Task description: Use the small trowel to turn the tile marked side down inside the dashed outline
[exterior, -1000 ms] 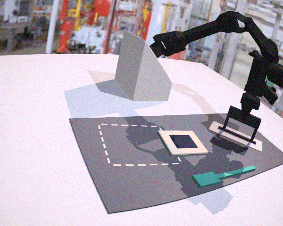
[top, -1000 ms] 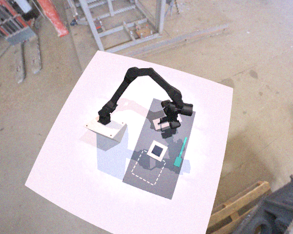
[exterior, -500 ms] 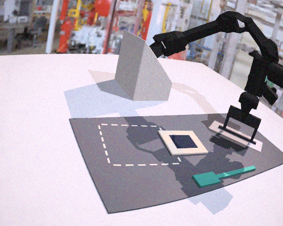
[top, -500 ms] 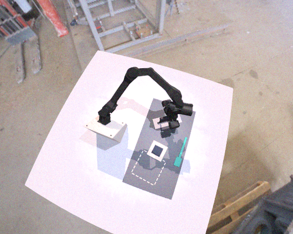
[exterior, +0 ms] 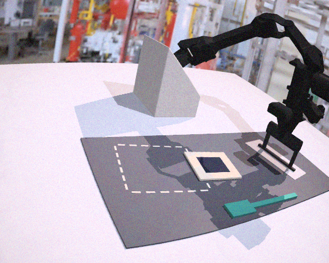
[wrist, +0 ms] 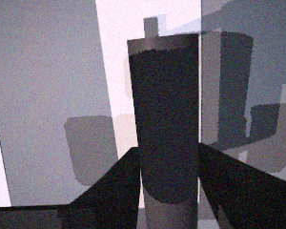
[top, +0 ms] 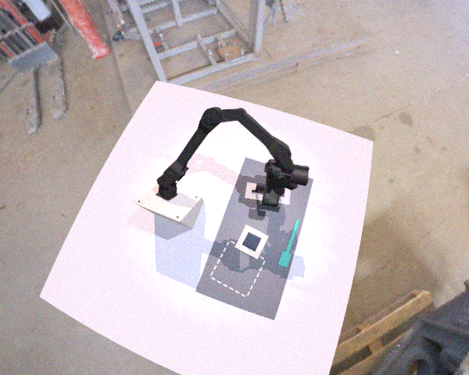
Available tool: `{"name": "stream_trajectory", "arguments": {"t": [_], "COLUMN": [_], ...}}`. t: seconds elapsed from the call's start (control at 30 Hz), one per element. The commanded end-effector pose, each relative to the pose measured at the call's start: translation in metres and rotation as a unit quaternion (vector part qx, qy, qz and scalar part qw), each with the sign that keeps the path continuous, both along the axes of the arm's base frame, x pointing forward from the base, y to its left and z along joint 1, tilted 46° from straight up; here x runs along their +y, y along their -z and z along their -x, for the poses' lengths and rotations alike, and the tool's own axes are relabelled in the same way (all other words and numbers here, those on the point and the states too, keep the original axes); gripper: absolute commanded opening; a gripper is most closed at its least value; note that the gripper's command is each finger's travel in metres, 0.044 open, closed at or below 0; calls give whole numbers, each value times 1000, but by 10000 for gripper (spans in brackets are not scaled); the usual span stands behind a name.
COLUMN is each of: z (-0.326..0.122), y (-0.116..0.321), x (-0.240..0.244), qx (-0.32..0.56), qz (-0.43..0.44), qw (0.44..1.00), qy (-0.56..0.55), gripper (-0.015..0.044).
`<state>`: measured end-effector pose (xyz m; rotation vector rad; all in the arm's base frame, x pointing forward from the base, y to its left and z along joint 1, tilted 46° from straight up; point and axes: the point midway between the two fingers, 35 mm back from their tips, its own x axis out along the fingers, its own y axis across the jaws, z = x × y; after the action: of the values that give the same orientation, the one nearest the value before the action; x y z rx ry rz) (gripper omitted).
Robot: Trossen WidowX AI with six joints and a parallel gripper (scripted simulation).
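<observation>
The small trowel point(exterior: 285, 138) point(wrist: 167, 119) point(top: 249, 190) has a thick black handle on two posts over a long white blade point(exterior: 298, 173), which appears to lie flat on the mat. My gripper point(exterior: 285, 126) point(wrist: 166, 152) is shut on the handle from above; fingers and arm partly hide the trowel in the top view. The tile point(top: 259, 250) point(exterior: 207, 176) is pale with a dark square facing up. It lies flat, partly over the near end of the dashed outline point(exterior: 150, 192), apart from the trowel. The outline is on the dark grey mat point(top: 263, 300) point(exterior: 159, 223).
A turquoise spatula-shaped tool point(top: 284, 258) point(exterior: 240, 209) lies on the mat beyond the tile from the arm's base, near the mat's long edge. The grey wedge-shaped pedestal point(top: 186, 213) point(exterior: 173, 90) under the arm's base stands on the white table point(top: 113, 306) point(exterior: 40, 175).
</observation>
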<state>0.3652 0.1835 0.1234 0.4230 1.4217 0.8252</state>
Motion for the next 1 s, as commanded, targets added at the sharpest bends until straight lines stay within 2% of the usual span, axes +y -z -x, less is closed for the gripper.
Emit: {"name": "stream_trajectory", "arguments": {"t": [0.0, 0.63, 0.87, 0.97], "z": [1, 1, 1, 1], "y": [1, 1, 1, 1], "x": [0, 0, 0, 0], "qx": [41, 239, 246, 246], "qz": [3, 19, 20, 20], "qw": [998, 943, 940, 940], "qy": [38, 229, 236, 236], "gripper": [130, 130, 130, 209]}}
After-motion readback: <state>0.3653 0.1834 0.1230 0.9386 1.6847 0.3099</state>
